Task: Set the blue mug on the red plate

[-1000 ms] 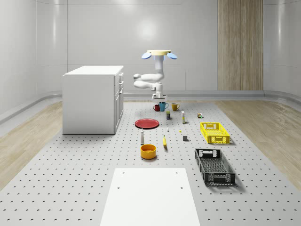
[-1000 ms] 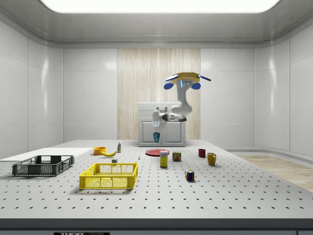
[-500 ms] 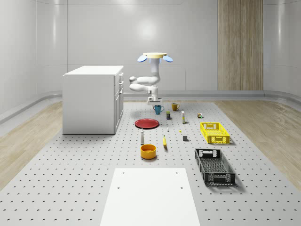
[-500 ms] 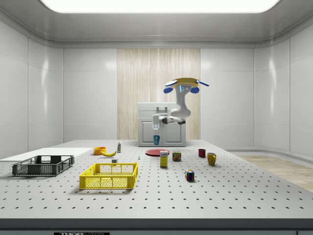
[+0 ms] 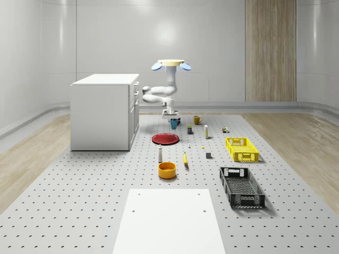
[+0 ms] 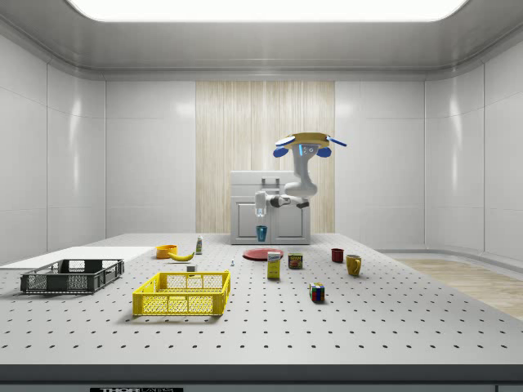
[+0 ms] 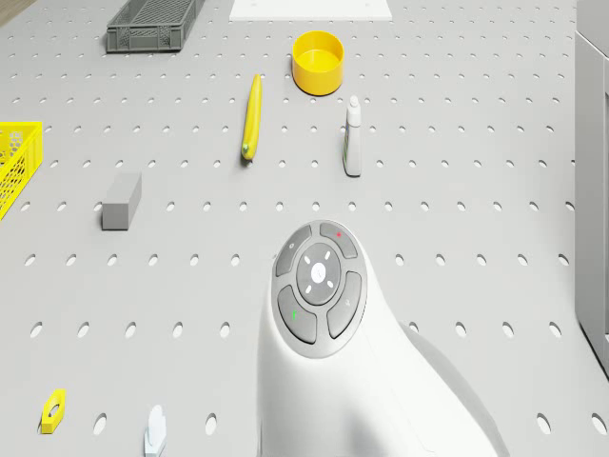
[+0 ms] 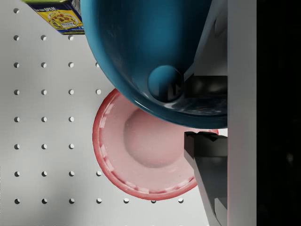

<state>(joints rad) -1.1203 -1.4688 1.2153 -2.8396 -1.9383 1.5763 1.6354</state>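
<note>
The blue mug [image 5: 174, 123] hangs in the air, and my gripper [image 5: 170, 117] is shut on its rim. The drone [image 5: 171, 64] hovers beyond the red plate [image 5: 166, 138], beside the white cabinet, with the arm folded down below it. In the side view the blue mug [image 6: 261, 233] hangs a little above the red plate [image 6: 263, 255], under the gripper [image 6: 261, 222]. In the wrist view the mug [image 8: 146, 52] looms large, one dark finger [image 8: 207, 146] crosses its rim, and the red plate [image 8: 146, 150] lies underneath, partly covered by the mug.
A white cabinet [image 5: 103, 111] stands at the whole-scene view's left of the plate. A yellow mug [image 5: 197, 120], yellow crate [image 5: 241, 148], black crate [image 5: 241, 186], yellow bowl [image 5: 167, 169], banana [image 5: 185, 159] and white bottle [image 5: 160, 153] lie on the pegboard table. A red mug [image 6: 337, 255] stands apart.
The drone and arm have shifted toward the whole-scene view's left, carrying the blue mug from beside the red mug to over the plate's far side, slightly lower.
</note>
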